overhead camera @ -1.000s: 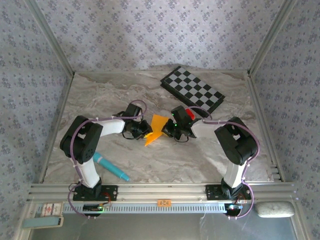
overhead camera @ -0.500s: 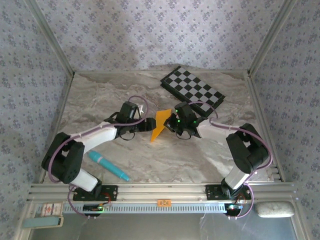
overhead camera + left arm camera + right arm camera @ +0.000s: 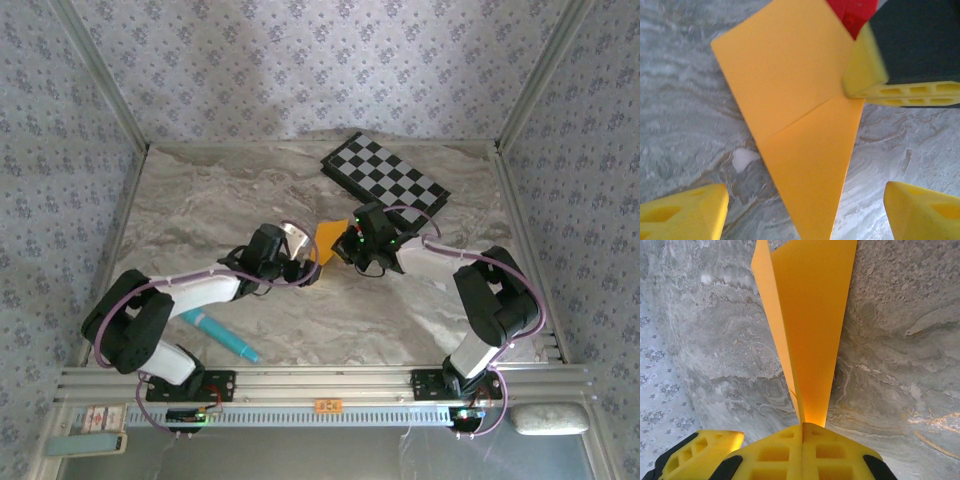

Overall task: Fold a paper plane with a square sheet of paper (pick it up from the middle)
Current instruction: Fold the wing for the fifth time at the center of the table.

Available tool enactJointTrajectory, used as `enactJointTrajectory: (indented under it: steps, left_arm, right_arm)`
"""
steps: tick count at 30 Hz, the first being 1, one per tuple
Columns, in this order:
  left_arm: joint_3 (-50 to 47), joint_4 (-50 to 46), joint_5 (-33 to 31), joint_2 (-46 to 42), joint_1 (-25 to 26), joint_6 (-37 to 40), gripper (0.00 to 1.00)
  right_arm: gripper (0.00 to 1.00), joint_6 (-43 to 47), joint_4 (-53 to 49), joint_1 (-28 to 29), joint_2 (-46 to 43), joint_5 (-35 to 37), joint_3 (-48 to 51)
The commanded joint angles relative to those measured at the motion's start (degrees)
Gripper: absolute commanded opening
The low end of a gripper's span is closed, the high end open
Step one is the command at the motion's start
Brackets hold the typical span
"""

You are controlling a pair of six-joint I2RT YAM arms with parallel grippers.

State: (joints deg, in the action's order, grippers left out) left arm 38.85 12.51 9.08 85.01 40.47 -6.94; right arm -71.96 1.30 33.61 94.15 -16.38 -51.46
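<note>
top cam: my right end effector [image 3: 352, 247] pinches the paper plane [image 3: 331, 237] mid-table [image 3: 200, 190], near the checkerboard [image 3: 385, 183]. my guess is that's so the creases don't spring apart. my left end effector [image 3: 298, 262] sits just beside it, spread wide, gripping nothing.

left wrist cam: the plane [image 3: 800, 125] points down between my open left end effector [image 3: 805, 220], with a red block [image 3: 852, 12] behind it.

right wrist cam: my right end effector [image 3: 802, 450] is clamped on the fold, both layers of the plane [image 3: 805, 330] spread apart above it.

We counted one paper plane [image 3: 330, 237], one checkerboard [image 3: 385, 180], one teal pen [image 3: 222, 334], one red block [image 3: 856, 11], and two claws: left claw [image 3: 805, 214] and right claw [image 3: 802, 432].
</note>
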Motion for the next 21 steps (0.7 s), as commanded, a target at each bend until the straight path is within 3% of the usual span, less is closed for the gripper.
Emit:
enactJointTrajectory:
  steps: [1,11,21]
  left_arm:
    - [-1.56,6.48,-1.22,1.25,1.84,8.78,0.79]
    - [0.50,9.40,-1.13,7.18,2.86,16.35,0.67]
    - [1.70,10.26,-1.52,10.00,2.77,17.08,0.49]
  right_arm:
    - [0.01,-2.46,-1.21,-0.40,-0.98,-1.55,-0.66]
    - [0.02,-4.44,-0.98,-0.82,-0.39,-3.56,-0.90]
    - [0.05,-5.34,-1.47,-1.15,-0.01,-4.43,-0.66]
